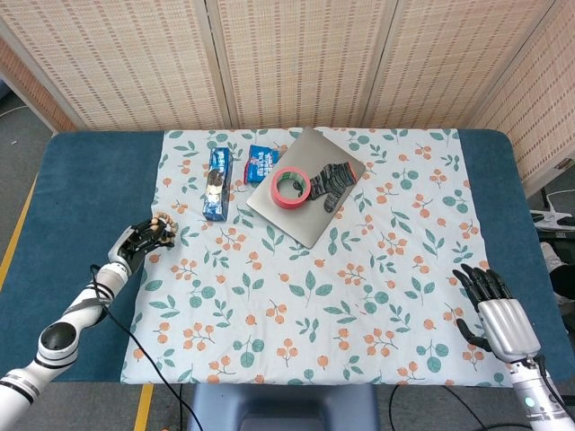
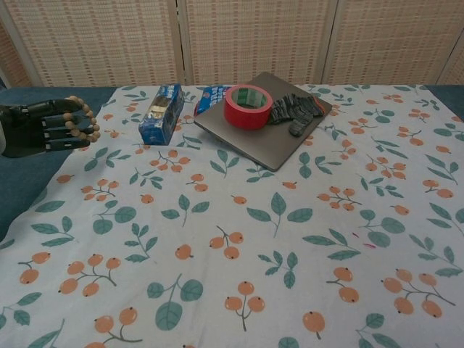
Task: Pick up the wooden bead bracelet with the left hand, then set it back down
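Note:
My left hand (image 1: 140, 241) hovers over the left edge of the floral cloth, fingers curled around the wooden bead bracelet (image 1: 162, 224). In the chest view the same left hand (image 2: 36, 129) shows at the far left, and the bracelet (image 2: 81, 119) of light brown beads is looped over its fingertips, lifted off the cloth. My right hand (image 1: 496, 310) hovers near the table's front right corner with its fingers spread and nothing in it. It does not appear in the chest view.
A grey laptop (image 1: 296, 211) lies at the back centre with a red tape roll (image 1: 291, 187) and a grey glove (image 1: 333, 182) on it. A blue box (image 1: 216, 182) and a blue packet (image 1: 262, 163) lie to its left. The floral cloth (image 1: 314, 296) covers the blue table.

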{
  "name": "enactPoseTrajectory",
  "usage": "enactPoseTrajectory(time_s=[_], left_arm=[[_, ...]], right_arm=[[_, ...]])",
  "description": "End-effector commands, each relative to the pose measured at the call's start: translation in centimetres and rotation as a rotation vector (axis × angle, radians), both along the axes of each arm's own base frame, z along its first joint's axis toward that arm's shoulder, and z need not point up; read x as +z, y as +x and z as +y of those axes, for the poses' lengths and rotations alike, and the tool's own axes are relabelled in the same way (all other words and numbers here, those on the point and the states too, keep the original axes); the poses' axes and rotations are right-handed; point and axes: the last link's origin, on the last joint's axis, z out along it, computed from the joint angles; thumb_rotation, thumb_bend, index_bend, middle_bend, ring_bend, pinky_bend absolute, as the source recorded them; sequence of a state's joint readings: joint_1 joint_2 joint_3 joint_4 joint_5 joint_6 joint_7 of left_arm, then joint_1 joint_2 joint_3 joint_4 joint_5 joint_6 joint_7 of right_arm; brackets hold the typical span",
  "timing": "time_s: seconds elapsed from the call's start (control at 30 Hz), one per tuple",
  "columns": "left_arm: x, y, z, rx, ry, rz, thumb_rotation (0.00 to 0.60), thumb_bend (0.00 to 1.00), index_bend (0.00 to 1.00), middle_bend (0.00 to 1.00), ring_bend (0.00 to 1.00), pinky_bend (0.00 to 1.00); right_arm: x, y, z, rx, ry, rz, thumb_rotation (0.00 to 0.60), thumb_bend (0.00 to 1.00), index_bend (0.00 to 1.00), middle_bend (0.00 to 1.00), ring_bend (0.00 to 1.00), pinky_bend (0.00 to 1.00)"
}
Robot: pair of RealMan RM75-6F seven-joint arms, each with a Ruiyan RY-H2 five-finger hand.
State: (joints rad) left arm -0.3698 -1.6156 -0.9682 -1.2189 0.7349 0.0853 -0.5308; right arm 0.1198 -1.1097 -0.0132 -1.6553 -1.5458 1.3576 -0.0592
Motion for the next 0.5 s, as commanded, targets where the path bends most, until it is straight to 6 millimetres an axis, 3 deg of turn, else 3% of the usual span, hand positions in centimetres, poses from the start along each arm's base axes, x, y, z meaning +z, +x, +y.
enactPoseTrajectory(time_s=[0.03,0.13,0.27,0.37,0.5], left_arm=[[0.01,0.18,-0.1,-0.006,-0.001,-0.007,0.6,0.4,0.53,0.66,0.4,0.43],[0.04,0.38,-0.14,-0.016,0.003,0.0,0.59,0.39,0.52,0.66,0.4,0.42],[-0.03,0.43,-0.3,-0.025,0.005,0.011,0.472,0.36,0.51,0.65,0.4,0.41],[-0.08,0.36,-0.3,-0.025,0.008,0.02,0.416,0.35,0.51,0.65,0.39,0.4],[-0.16,0.42,-0.34,-0.029,0.001,0.015,0.388,0.38,0.54,0.65,0.39,0.39]], right_arm=[[0.02,0.02,0.03,0.0,0.0,-0.001,0.6,0.31,0.0,0.0,0.0,0.0],[-0.01,0.05,0.06,0.0,0.003,-0.001,0.6,0.31,0.0,0.0,0.0,0.0],[-0.07,0.07,0.08,0.001,0.008,0.0,0.6,0.31,0.0,0.0,0.0,0.0],[-0.09,0.09,0.08,0.002,0.01,0.0,0.6,0.31,0.0,0.0,0.0,0.0],[-0.07,0.11,0.09,0.003,0.012,-0.001,0.6,0.31,0.0,0.0,0.0,0.0]])
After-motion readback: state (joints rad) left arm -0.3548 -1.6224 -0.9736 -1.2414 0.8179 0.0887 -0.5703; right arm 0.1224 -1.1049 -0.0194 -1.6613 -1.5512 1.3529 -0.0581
